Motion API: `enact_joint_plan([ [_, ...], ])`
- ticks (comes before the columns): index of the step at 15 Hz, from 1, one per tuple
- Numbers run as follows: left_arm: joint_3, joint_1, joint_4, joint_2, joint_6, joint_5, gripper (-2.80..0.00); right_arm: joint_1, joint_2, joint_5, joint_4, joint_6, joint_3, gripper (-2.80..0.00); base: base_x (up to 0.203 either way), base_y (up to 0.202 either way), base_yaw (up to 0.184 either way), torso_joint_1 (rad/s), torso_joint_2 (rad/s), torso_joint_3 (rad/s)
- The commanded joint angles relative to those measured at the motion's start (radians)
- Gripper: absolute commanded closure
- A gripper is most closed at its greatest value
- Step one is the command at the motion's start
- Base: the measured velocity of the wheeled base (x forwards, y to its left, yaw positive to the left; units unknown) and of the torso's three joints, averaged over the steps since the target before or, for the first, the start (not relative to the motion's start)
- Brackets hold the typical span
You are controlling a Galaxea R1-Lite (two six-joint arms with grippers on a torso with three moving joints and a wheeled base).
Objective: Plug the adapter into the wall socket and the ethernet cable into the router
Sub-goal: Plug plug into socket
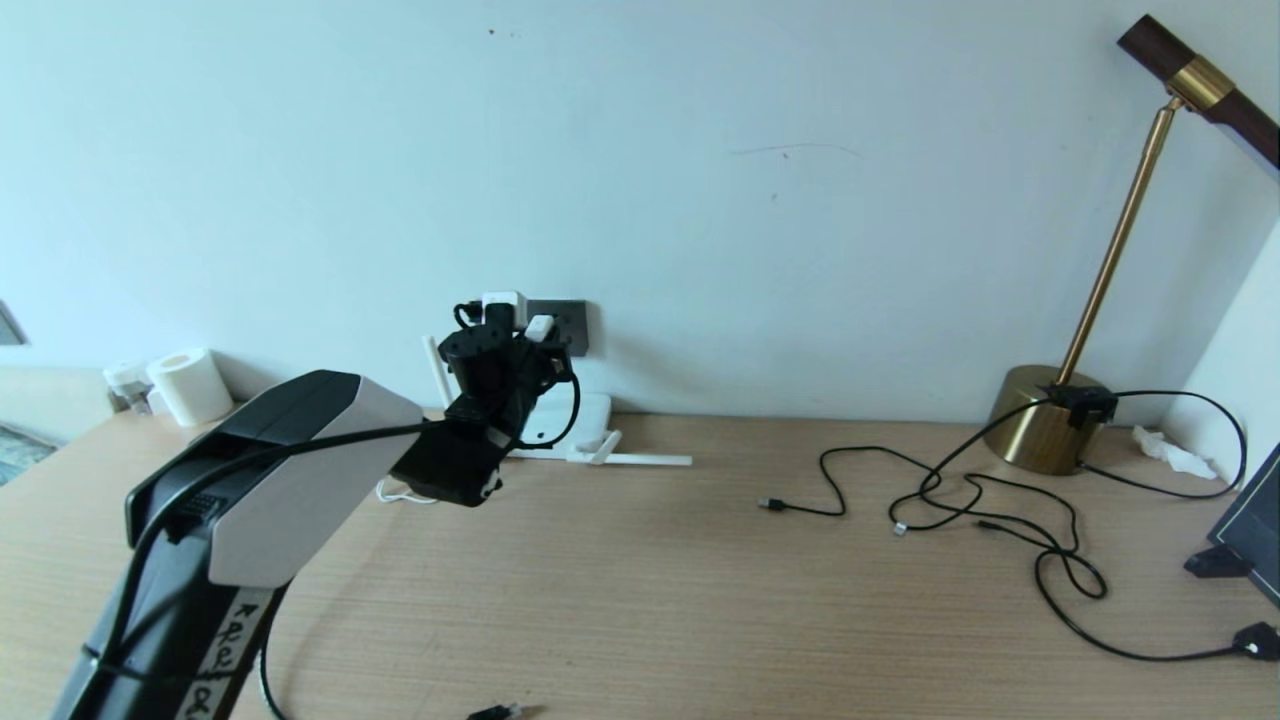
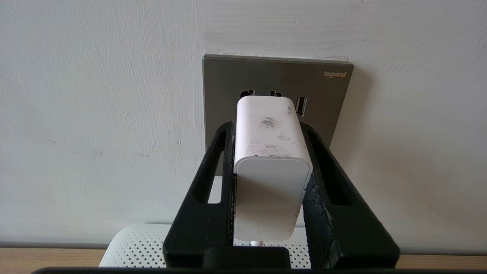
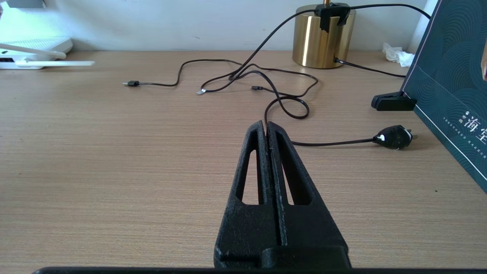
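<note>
My left gripper point(image 2: 268, 127) is shut on the white adapter point(image 2: 272, 182), one black finger on each side. The adapter's far end is up against the face of the dark-grey wall socket point(image 2: 228, 76); its pins are hidden. In the head view the left gripper point(image 1: 530, 335) holds the adapter point(image 1: 540, 326) at the wall socket point(image 1: 565, 325), above the white router point(image 1: 590, 415). The ethernet cable's plug point(image 1: 505, 712) lies at the table's near edge. My right gripper point(image 3: 266, 125) hangs shut and empty above the table, out of the head view.
Thin black cables point(image 1: 960, 500) sprawl over the right half of the table, ending in a black plug point(image 3: 393, 137). A brass lamp point(image 1: 1040, 430) stands at the back right, a dark box point(image 3: 449, 76) at the right edge, a paper roll point(image 1: 190, 385) at the back left.
</note>
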Motion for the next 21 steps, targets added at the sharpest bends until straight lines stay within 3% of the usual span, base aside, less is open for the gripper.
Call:
enact_joint_plan([
  [1, -0.006, 0.000, 0.001, 0.002, 0.000, 0.002, 0.00, 0.001, 0.000, 0.001, -0.001, 0.000, 0.009, 0.00, 0.000, 0.000, 0.000, 0.000, 0.00, 0.000],
  [21, -0.059, 0.001, 0.034, 0.015, 0.000, 0.003, 0.00, 0.000, 0.000, 0.000, -0.001, 0.000, 0.009, 0.00, 0.000, 0.000, 0.000, 0.000, 0.00, 0.000],
])
